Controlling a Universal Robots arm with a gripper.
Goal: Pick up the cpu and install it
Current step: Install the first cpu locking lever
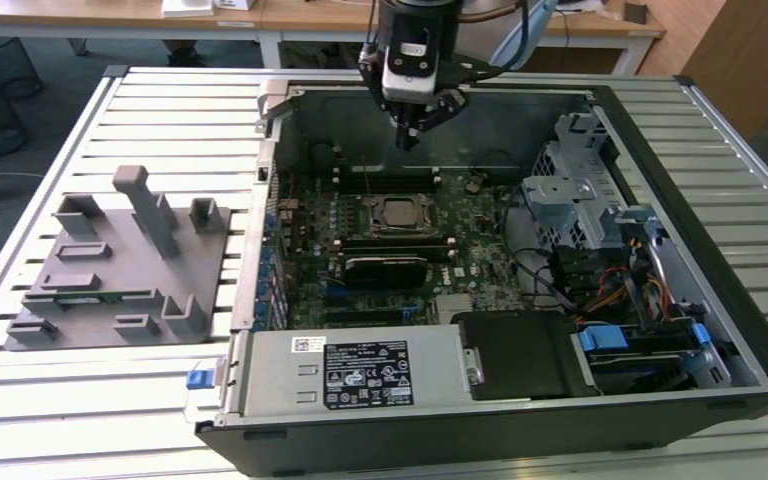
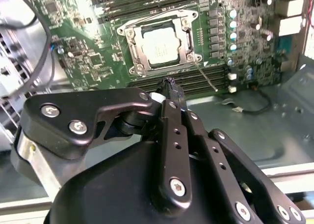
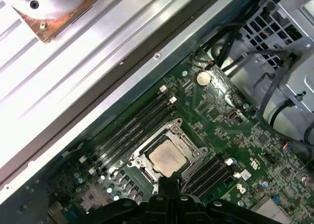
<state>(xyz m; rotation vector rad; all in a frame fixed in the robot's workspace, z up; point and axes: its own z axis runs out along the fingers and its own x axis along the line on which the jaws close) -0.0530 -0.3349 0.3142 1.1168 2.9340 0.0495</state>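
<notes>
Fingers of the gripper (image 1: 411,132) look pressed together with nothing pinched between them, hanging above the far part of the open computer case (image 1: 704,150), clear of the board. Below and just nearer, the cpu (image 1: 396,213) lies flat inside the socket frame (image 2: 159,44) on the green motherboard (image 3: 230,150), its silver top showing in both wrist views, so it appears already seated. On the exterior view's left, a grey fixture (image 1: 117,265) rests on the slatted surface (image 1: 37,400), close beside the case.
</notes>
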